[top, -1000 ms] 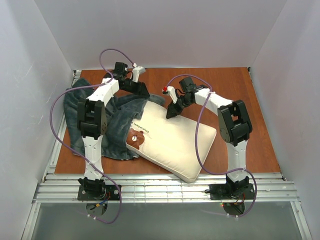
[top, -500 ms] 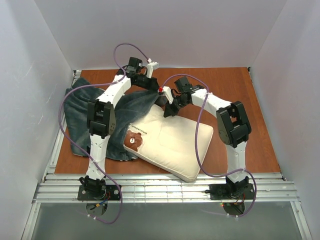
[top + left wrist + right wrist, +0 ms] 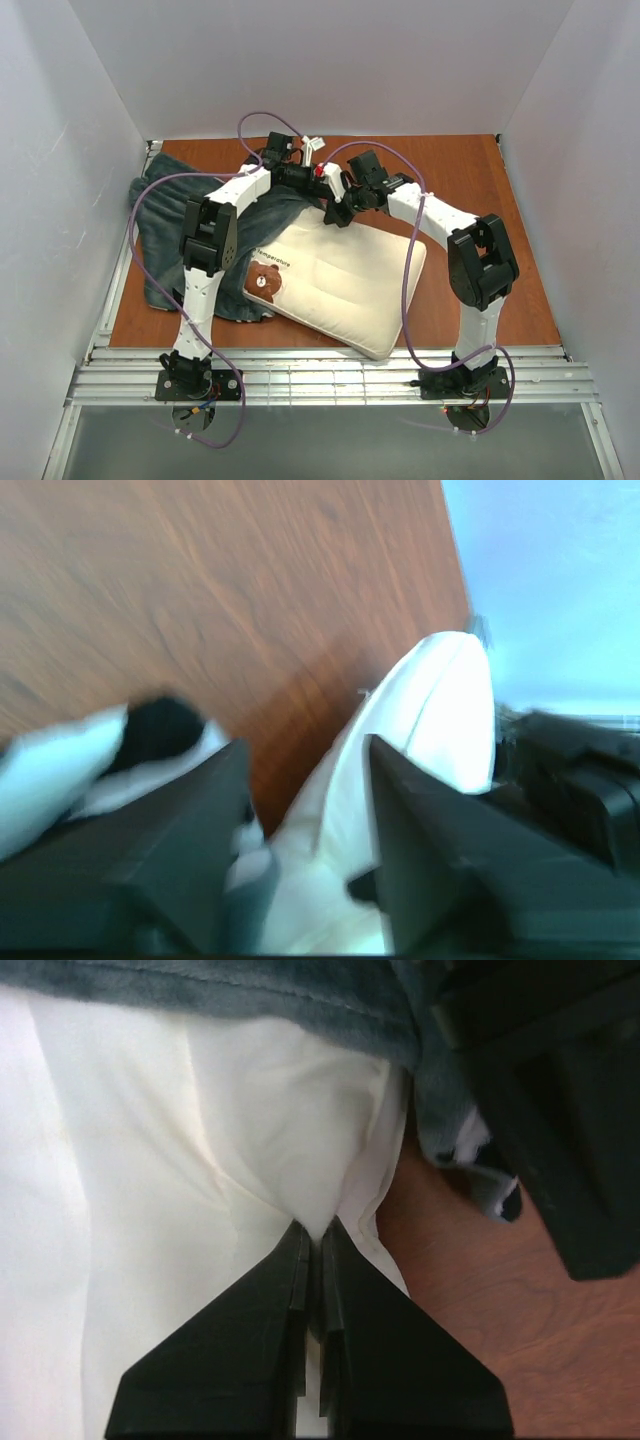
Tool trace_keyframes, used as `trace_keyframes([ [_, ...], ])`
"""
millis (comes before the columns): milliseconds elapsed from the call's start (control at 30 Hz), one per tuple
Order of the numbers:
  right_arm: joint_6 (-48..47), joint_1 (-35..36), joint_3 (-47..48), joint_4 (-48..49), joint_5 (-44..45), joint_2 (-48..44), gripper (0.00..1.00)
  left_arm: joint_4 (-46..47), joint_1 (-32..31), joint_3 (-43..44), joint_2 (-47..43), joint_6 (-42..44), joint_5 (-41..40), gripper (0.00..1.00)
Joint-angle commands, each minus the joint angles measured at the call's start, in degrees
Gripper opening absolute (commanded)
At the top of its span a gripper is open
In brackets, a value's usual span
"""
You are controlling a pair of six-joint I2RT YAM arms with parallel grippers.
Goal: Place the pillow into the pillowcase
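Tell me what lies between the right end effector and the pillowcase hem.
Only the pillow: the right end effector pinches a fold of it, and bare cream fabric runs up to the pillowcase hem. The right wrist view shows this.

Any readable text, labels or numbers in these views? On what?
Pillow: one line of dark print beside the bear face, too small to read.
Nothing else carries text in any view.
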Motion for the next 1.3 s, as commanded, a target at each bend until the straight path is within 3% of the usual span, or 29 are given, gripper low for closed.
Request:
trace_keyframes([
  [0,4.5,-2.3,1.3,13.6,5.4,-1.8,0.01,0.1,2.6,8.5,-1.2,0.3,-5.0,0.53],
  [67,5.9,-4.8,2.2,13.6,6.5,-0.1,0.01,-1.7,7.1,12.8,-2.1,4.5,-12.0,0.78],
  [200,7.0,-7.9,5.3,12.3,5.7,3.3,0.01,-10.2,14.7,18.2,-6.8,10.2,-21.7,0.84],
  [333,6.7,-8.2,8.1,6.1,1.1,3.0,0.42,-19.0,16.7,7.9,-21.0,23.7,-31.0,0.81],
  [367,6.8,-8.2,8.4,4.1,0.4,1.8,0.67,-19.1,16.7,2.0,-24.9,25.3,-31.6,0.81],
  [400,6.8,-8.2,8.7,2.7,-1.4,0.4,0.72,-18.8,16.4,-7.5,-33.5,28.8,-32.5,0.80],
  [533,6.6,-7.3,8.0,-2.6,-4.4,-9.2,0.79,-18.5,11.5,-26.7,-47.9,31.0,-37.0,0.77],
  [633,5.7,-3.7,3.6,-7.3,-3.7,-12.0,0.78,-15.4,6.5,-36.1,-52.8,30.3,-40.3,0.74],
  [733,6.8,0.2,-2.9,-6.0,-2.2,-12.8,0.77,-10.6,2.0,-41.2,-53.7,29.3,-43.0,0.70],
  [1000,11.7,5.8,-13.0,1.9,4.0,-6.8,0.77,-2.4,-4.6,-46.2,-48.6,31.2,-52.7,0.56],
  [1033,11.7,6.3,-13.0,2.3,4.6,-5.1,0.76,-2.3,-5.0,-46.7,-48.1,31.5,-53.0,0.52],
  [1100,12.0,7.5,-12.6,2.6,5.6,-2.4,0.70,-1.8,-5.2,-47.5,-46.3,32.0,-54.6,0.36],
  [1133,12.5,7.7,-12.5,3.1,5.6,-1.6,0.56,-1.9,-5.2,-47.5,-45.8,32.3,-54.9,0.28],
  [1167,13.2,7.7,-12.2,3.3,5.5,-1.0,0.44,-2.6,-5.2,-47.1,-45.3,32.3,-54.8,0.12],
  [1200,13.6,7.7,-11.9,3.3,5.2,0.0,0.28,-3.1,-5.3,-46.2,-45.2,32.1,-53.6,0.06],
  [1233,14.3,7.7,-11.0,3.3,4.9,0.5,0.02,-4.4,-5.6,-45.5,-45.2,32.1,-52.4,0.00],
  [1267,14.8,7.7,-10.6,3.4,4.6,0.7,0.01,-5.2,-6.0,-44.9,-45.4,32.1,-51.1,0.00],
])
